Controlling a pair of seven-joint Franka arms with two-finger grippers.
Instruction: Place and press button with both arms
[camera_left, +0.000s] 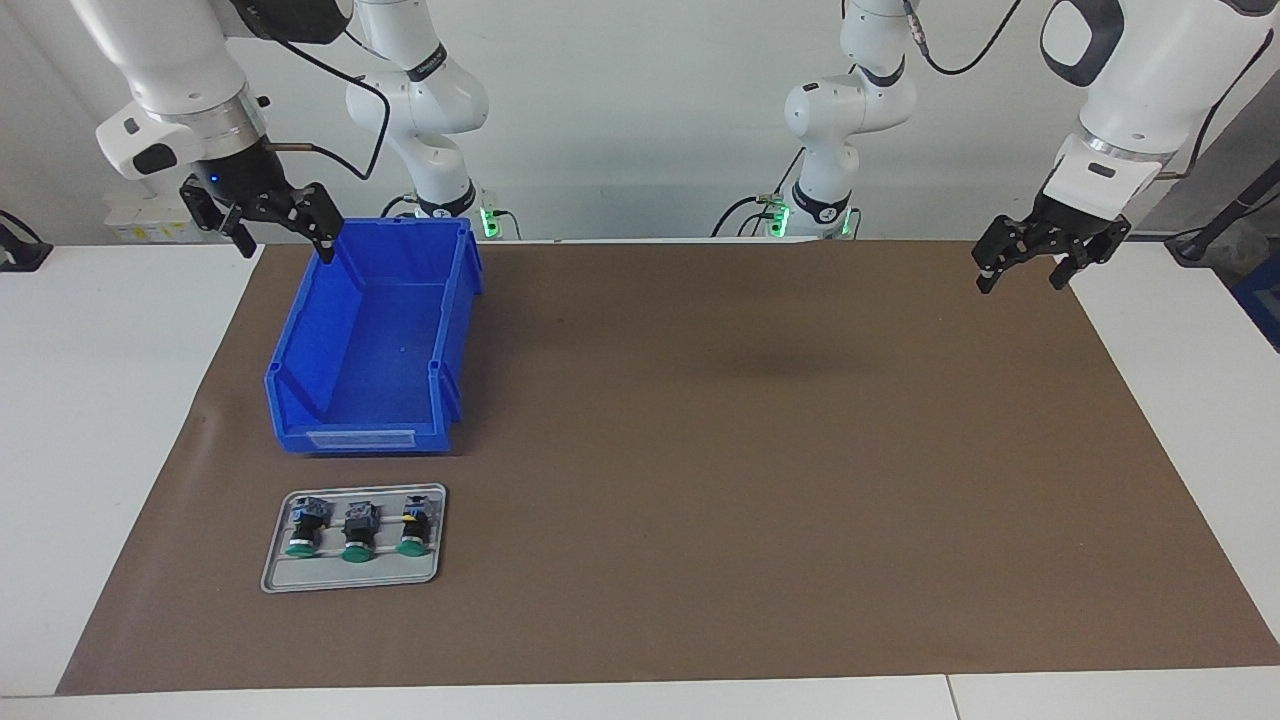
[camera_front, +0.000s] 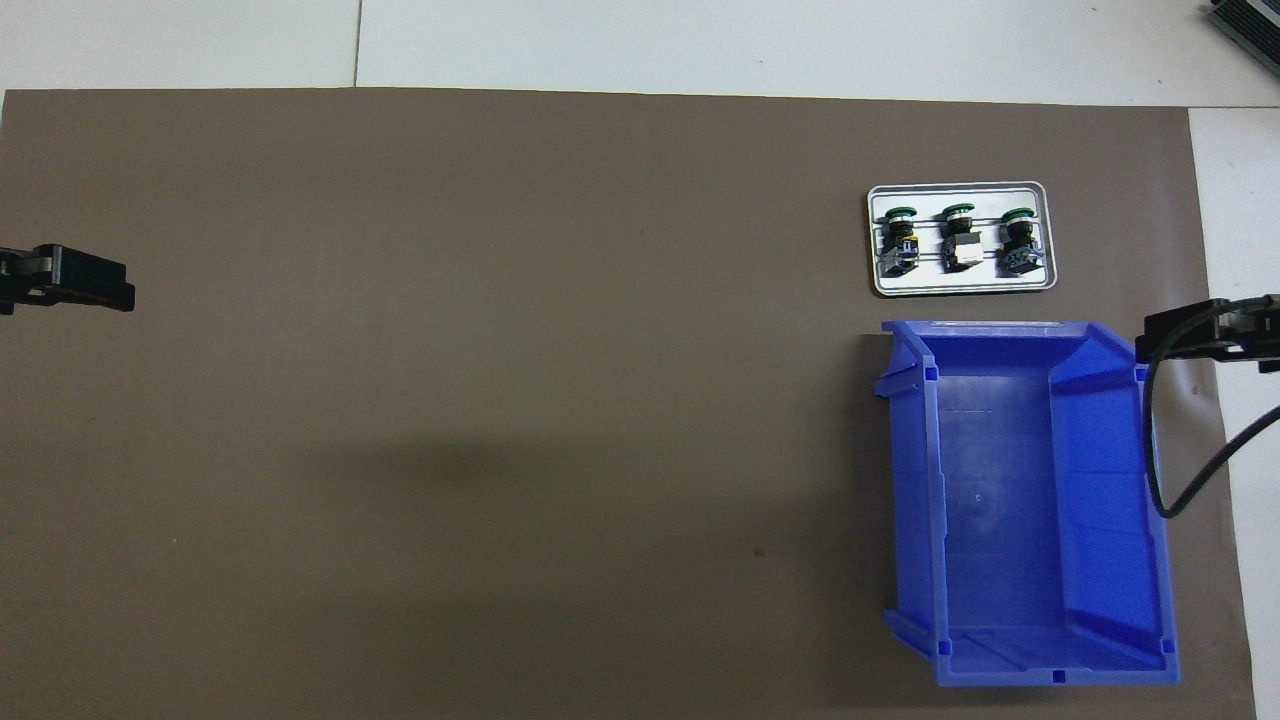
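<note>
Facing view shows three green-capped black push-buttons (camera_left: 359, 530) lying untouched on a grey metal tray (camera_left: 352, 579), farther from the robots than the blue plastic bin (camera_left: 370, 345), so the open-fingered right gripper (camera_left: 262, 215) should descend squarely over one, while the open left gripper (camera_left: 1050, 252) waits.

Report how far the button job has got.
Nothing looks done yet. All three buttons lie in the grey tray, and the blue bin holds nothing. Nothing is in hand: the right pincer hangs open beside the bin, the left pincer open over the mat's edge. Picking, placing and pressing all remain.
</note>
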